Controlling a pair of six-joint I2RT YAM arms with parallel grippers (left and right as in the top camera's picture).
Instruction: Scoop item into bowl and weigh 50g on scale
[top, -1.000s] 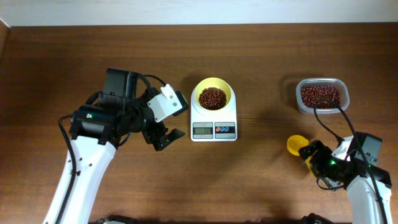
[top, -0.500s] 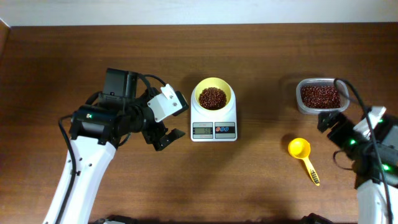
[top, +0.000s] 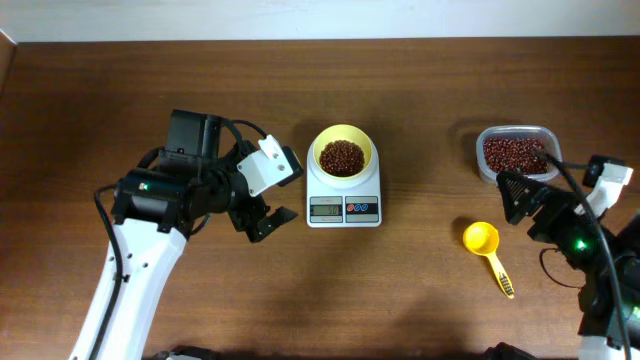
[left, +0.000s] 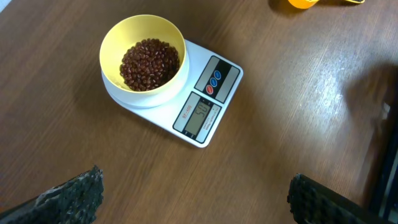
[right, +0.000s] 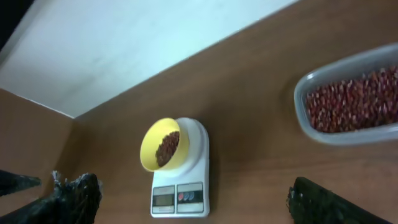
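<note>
The pale yellow bowl (top: 343, 153) sits on the white scale (top: 344, 208) and holds a heap of red-brown beans (top: 342, 157). From the left wrist view the bowl (left: 112, 43) and the scale (left: 214, 78) lie ahead of my left gripper (left: 196, 180). It is open and empty, just left of the scale (top: 285, 192). My right gripper (top: 555, 190) hovers raised between the bean tub and the scoop, open with nothing in it. The right wrist view looks across to the bowl (right: 152, 146) on the scale (right: 186, 190).
A clear plastic tub (top: 517, 153) full of beans stands at the right rear. A yellow handled scoop (top: 485, 245) lies on the table in front of it, handle toward the front right. A pale wall borders the table's far edge.
My right gripper has lifted off the scoop, leaving it lying on the table, and risen toward the tub. The left arm has not moved.
</note>
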